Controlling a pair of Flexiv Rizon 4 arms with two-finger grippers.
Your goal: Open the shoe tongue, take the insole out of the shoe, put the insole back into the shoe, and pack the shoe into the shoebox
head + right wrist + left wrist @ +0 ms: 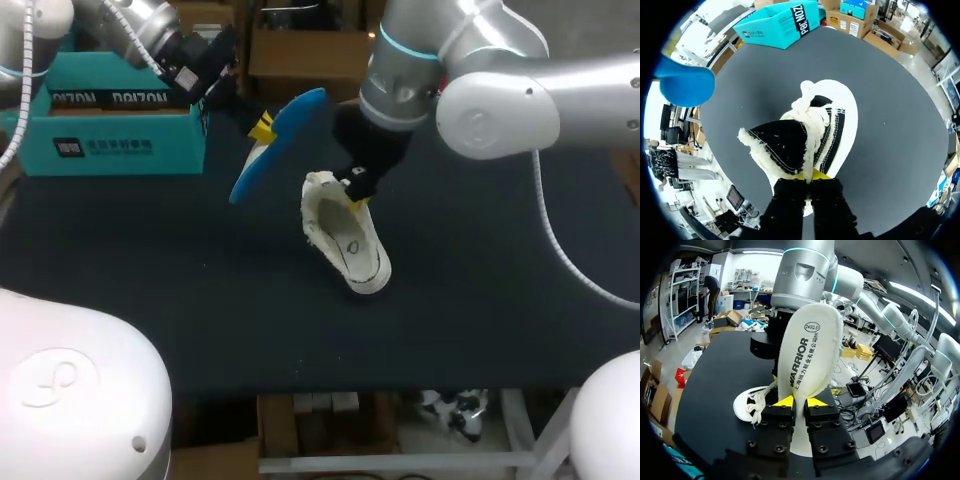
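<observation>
1. Insole [285, 135], pinched near its middle by the left gripper [799, 402] above the table, could slip or twist.
2. Shoe [348, 243] mid-table: the right gripper [812, 176] clamps its tongue [782, 145]; losing that would close the opening.

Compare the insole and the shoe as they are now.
The insole is held up in the air by the left hand; the shoe lies low on the table. The insole is a thin flat sheet, blue on one face and cream on the other; the shoe is a hollow cream body with dark patches. Shared: each is gripped by one hand, the shoe by the right hand.
</observation>
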